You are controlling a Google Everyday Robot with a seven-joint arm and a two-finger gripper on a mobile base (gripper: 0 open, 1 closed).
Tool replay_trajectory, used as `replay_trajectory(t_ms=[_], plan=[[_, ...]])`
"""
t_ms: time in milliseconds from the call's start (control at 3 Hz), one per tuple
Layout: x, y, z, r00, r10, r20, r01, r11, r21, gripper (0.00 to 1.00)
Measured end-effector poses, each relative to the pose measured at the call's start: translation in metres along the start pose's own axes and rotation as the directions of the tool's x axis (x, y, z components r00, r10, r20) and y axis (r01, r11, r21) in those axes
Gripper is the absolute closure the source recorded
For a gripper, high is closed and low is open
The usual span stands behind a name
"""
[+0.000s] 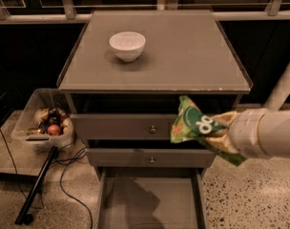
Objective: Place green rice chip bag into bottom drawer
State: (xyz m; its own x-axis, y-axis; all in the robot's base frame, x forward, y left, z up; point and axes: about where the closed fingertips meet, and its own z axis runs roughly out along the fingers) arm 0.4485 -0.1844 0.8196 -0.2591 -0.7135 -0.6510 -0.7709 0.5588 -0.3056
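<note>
The green rice chip bag [197, 126] is crinkled bright green foil with a dark green oval and white letters. It hangs in the air in front of the two upper drawers, at the cabinet's right side. My gripper [220, 130] comes in from the right on a white arm and is shut on the bag's right part; the bag hides only part of the fingers. The bottom drawer [150, 204] is pulled out below, a wide shallow tray with a bare floor, lower left of the bag.
A white bowl [127, 45] stands on the cabinet top [183, 56]. The two upper drawers [121, 127] with round knobs are closed. A clear bin of snacks [42, 120] and cables lie on the floor at left. A white post [282, 87] rises at right.
</note>
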Motion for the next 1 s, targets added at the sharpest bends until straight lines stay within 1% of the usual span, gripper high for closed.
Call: replay_trajectory(t_ms=[333, 667, 1000], plan=[[0.026, 0.041, 0.031, 1.000, -0.019, -0.016, 0.018, 0.9975, -0.068, 1.00], [0.043, 0.071, 0.063, 0.999, -0.048, 0.018, 0.050, 0.9931, -0.106, 1.00], [0.055, 0.096, 0.102, 0.993, -0.092, 0.080, 0.101, 0.9863, -0.130, 1.00]])
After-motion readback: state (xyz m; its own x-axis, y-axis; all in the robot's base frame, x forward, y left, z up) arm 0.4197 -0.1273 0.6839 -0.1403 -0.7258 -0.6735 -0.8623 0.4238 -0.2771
